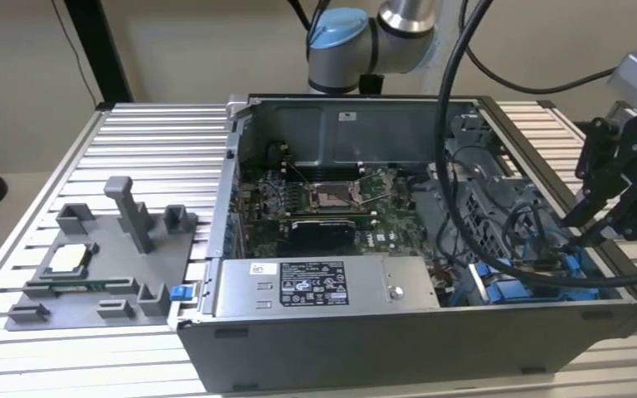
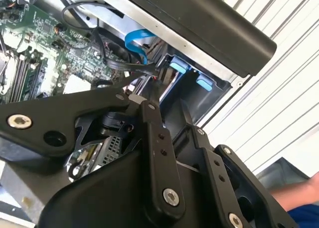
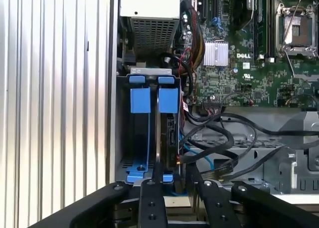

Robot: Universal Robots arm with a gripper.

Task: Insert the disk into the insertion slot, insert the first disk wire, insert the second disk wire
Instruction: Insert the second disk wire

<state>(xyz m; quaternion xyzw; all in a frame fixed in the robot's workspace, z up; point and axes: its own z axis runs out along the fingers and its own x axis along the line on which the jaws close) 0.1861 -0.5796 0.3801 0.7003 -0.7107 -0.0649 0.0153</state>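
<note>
Standing at the exterior view's left, a grey parts fixture point(image 1: 97, 265) shares the slatted table point(image 1: 153, 149) with an open computer case point(image 1: 407, 348), which lies on its side so the arm can reach in from above. Midway across, the power-supply box point(image 1: 318, 286) and motherboard point(image 1: 330, 199) lie exposed. Further right, the disk point(image 3: 160, 128) sits on edge inside the insertion slot point(image 1: 517, 290), its blue carrier tabs point(image 3: 140, 99) at the bay's mouth, so it looks seated. Black cables point(image 3: 219, 138) loop just beside it, and whether either is plugged in cannot be told. At the far right the gripper point(image 1: 586, 236) hangs over the slot's end. Its fingers point(image 3: 152, 198) are spread with nothing between them, apparently lined up with the disk's connector edge.
</note>
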